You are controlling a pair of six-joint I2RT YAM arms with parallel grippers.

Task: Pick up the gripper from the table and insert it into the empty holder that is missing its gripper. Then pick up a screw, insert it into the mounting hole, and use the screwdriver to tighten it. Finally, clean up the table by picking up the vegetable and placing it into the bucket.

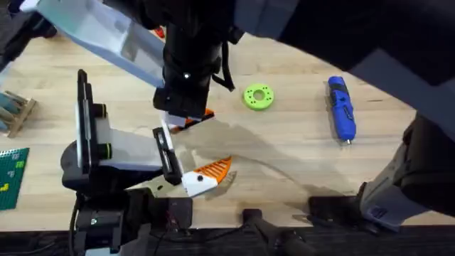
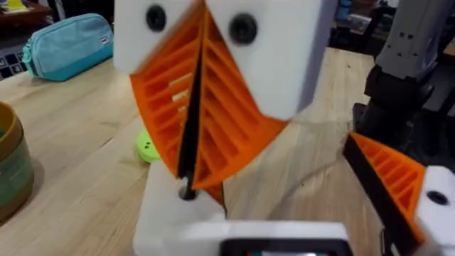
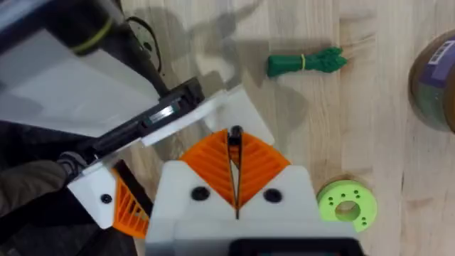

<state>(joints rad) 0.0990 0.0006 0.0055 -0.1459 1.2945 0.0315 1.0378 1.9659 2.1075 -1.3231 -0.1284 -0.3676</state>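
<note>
The holder [image 1: 167,153] [image 3: 142,121] is the black bar at the front of my white-and-grey left arm. One orange-tipped finger [image 1: 206,174] [image 2: 398,185] sits at its near end. The gripper's white base [image 2: 170,210] [image 3: 242,114] sits at the far end, so my left gripper [image 1: 213,146] [image 2: 284,178] stands open. My right gripper [image 1: 186,117] [image 2: 186,186] [image 3: 234,139] points down onto that base, shut on a small dark stub that looks like the screw. The blue screwdriver [image 1: 341,110] lies to the right. The green vegetable [image 3: 306,62] lies near the ochre bucket [image 3: 435,78] [image 2: 11,163].
A lime-green ring [image 1: 257,97] [image 2: 146,146] [image 3: 346,208] lies right of the holder. A wooden rack [image 1: 15,110] and a green board [image 1: 13,174] sit at the left edge. A teal pouch [image 2: 67,43] lies far back. My right arm crosses high over the table's upper right.
</note>
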